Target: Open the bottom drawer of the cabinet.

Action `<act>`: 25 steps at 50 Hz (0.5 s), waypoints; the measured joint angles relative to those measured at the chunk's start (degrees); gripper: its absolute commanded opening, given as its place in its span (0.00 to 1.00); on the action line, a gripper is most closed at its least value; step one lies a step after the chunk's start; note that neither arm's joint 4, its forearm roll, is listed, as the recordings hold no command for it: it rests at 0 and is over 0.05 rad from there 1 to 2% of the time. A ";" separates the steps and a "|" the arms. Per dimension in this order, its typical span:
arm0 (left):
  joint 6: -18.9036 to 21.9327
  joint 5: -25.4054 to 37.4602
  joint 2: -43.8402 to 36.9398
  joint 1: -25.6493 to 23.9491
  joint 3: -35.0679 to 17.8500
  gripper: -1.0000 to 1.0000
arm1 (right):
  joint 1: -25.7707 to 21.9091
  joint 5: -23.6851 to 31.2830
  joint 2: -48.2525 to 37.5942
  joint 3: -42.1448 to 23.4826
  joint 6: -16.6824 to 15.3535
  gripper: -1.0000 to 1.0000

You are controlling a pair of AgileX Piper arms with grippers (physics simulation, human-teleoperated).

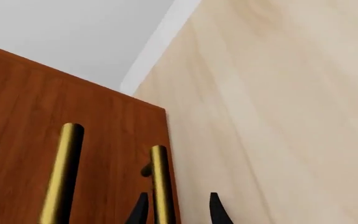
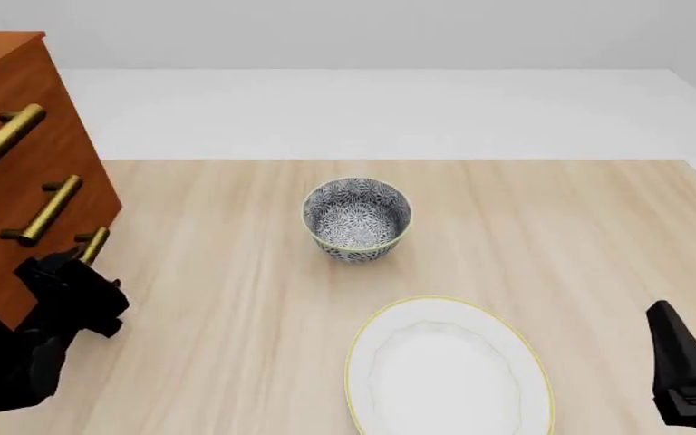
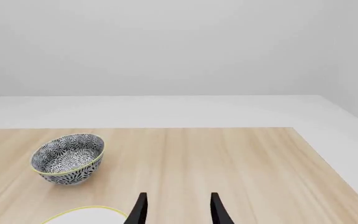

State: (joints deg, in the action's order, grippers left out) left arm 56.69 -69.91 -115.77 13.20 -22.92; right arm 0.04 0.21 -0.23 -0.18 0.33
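Left wrist: my left gripper is spread wide, the bottom drawer's handle between the fingertips, nothing clamped yet. I should close squarely, then pull straight out (no twisting).

Front: the cabinet stands far left, my claw at its base.

Right wrist: right gripper open, empty, idle.

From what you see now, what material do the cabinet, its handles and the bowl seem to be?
The cabinet looks like reddish-brown wood with faint grain and a smooth finish. Its handles look like polished brass: golden with a metallic sheen. The bowl looks like glazed ceramic, with a dark-and-white pattern and a yellowish rim.
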 measured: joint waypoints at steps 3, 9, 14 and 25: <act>-0.05 0.00 -0.01 0.07 -0.01 1.00 | 0.00 0.00 0.00 0.00 0.00 1.00; 1.86 -0.01 0.27 0.40 -0.46 0.00 | 0.00 0.00 0.00 0.00 0.00 1.00; 8.43 0.00 0.75 0.44 -0.74 0.00 | 0.00 0.00 0.00 0.00 0.00 1.00; 15.49 0.01 0.87 -0.15 -0.71 0.00 | 0.00 0.00 0.00 0.00 0.00 1.00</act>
State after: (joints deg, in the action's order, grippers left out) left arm 72.18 -69.90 -114.90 13.06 -23.63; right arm 0.04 0.21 -0.23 -0.18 0.32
